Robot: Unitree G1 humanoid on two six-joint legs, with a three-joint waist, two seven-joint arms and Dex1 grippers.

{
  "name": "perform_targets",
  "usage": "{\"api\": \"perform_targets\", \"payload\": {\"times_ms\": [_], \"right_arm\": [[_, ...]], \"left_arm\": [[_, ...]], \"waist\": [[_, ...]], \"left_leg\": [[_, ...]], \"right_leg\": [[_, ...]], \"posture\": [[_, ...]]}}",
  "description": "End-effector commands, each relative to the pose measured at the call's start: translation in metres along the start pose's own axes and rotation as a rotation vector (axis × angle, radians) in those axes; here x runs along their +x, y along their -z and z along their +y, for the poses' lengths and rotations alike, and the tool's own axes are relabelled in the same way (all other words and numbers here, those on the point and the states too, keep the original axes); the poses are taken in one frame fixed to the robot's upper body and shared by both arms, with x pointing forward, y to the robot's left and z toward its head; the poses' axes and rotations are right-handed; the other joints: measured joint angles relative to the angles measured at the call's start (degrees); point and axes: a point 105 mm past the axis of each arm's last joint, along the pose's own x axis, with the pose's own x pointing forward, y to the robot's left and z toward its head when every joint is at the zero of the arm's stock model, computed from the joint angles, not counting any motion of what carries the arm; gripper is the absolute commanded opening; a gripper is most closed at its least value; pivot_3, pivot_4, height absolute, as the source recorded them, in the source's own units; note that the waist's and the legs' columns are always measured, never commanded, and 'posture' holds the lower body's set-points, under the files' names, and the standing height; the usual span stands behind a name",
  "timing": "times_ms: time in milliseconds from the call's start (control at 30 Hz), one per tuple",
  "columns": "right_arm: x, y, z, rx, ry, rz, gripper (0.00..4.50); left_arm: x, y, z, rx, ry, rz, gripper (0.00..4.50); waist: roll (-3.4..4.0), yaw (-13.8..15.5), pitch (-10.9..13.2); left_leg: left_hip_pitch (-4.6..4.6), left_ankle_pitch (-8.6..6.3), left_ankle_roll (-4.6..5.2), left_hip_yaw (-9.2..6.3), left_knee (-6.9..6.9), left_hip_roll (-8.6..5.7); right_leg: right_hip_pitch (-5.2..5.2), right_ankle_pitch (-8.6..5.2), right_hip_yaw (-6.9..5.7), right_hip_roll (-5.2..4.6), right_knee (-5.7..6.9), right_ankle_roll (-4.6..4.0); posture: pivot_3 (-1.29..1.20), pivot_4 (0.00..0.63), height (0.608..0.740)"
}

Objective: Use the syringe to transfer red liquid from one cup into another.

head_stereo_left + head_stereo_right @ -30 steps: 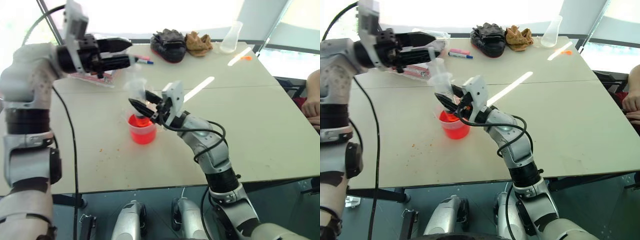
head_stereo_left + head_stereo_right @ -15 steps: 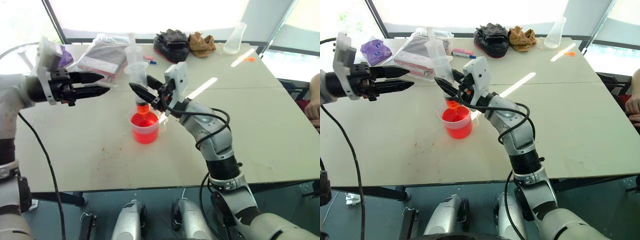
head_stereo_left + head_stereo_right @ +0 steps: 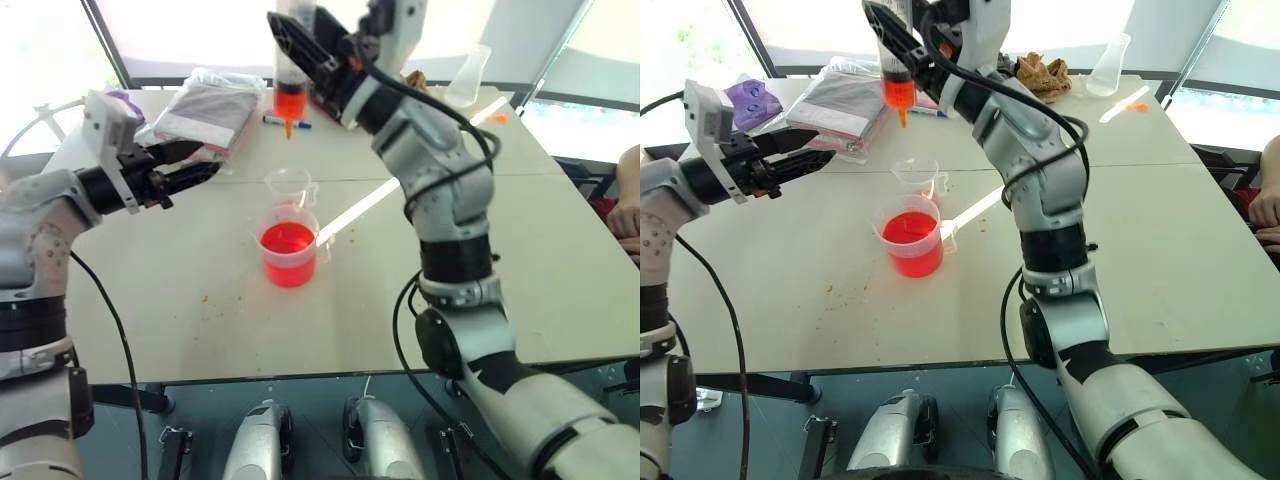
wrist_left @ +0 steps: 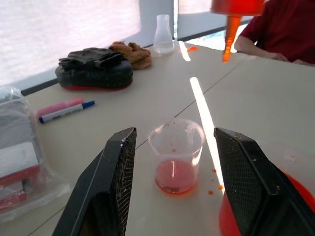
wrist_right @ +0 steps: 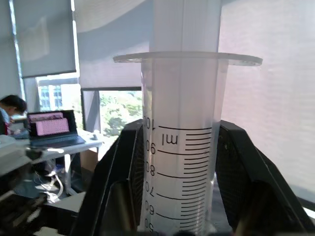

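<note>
The table (image 3: 520,250) bears two cups (image 3: 288,252), pens (image 3: 285,122), a flask (image 3: 465,78).

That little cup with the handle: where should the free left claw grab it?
Around the small cup's round wall, fingers either side, coming in level from the left gripper's side. It stands upright, open jaws already frame it, and the handle faces elsewhere.

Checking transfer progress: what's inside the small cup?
The small cup holds a shallow layer of red liquid at the bottom, with red specks on its wall. Nothing covers it; it is otherwise empty.
</note>
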Motion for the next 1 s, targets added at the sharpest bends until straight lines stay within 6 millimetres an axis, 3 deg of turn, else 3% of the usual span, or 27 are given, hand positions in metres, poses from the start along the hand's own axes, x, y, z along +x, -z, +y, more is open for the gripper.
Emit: {"api": "perform_targets", "payload": {"times_ms": [33,300,433,633,800,1000], "right_arm": [[0.011,0.002,-0.005,-0.062,-0.017,-0.041,1.46],[0.016,0.050,-0.008,-0.059,-0.033,0.024,1.46],[0.014,0.066,-0.003,-0.048,-0.045,0.048,1.46],[0.013,0.072,0.001,-0.065,-0.058,0.055,1.46],[0.011,0.074,0.003,-0.081,-0.063,0.054,1.46],[0.010,0.079,0.009,-0.119,-0.086,0.060,1.46]], "left_arm": [[0.001,-0.015,0.002,0.063,-0.027,-0.056,2.58],[0.007,-0.040,0.026,0.129,-0.119,-0.151,2.58],[0.025,-0.080,0.051,0.157,-0.140,-0.263,2.58],[0.063,-0.112,0.044,0.213,0.014,-0.286,2.58],[0.080,-0.119,0.040,0.220,0.059,-0.295,2.58],[0.094,-0.104,0.032,0.264,0.112,-0.219,2.58]], "waist": [[0.00,0.0,0.0],[0.00,-0.1,0.0],[-0.03,0.3,0.0],[-0.02,0.0,0.0],[-0.02,-0.3,0.0],[-0.02,-1.2,0.0]], "left_leg": [[0.00,0.00,0.00,0.00,-0.01,0.00],[-0.03,-0.01,0.01,0.01,-0.04,0.01],[-0.09,0.00,0.00,0.01,0.01,-0.03],[-0.13,0.16,-0.26,0.18,-0.03,-0.04],[-0.13,0.15,-0.25,0.20,-0.04,-0.04],[-0.13,0.15,-0.24,0.16,-0.04,-0.02]], "right_leg": [[0.00,0.00,0.00,0.00,-0.01,0.00],[-0.02,0.00,0.00,0.00,-0.01,0.01],[-0.01,0.00,-0.08,-0.02,-0.01,0.01],[0.00,0.00,-0.11,-0.03,0.00,0.04],[-0.02,0.00,-0.11,-0.03,-0.01,0.05],[-0.05,0.00,-0.11,-0.02,0.01,0.05]], "posture": [[0.00,0.150,0.740],[0.00,0.150,0.740],[0.00,0.150,0.740],[0.00,0.150,0.740],[0.00,0.150,0.740],[0.00,0.150,0.740]]}}
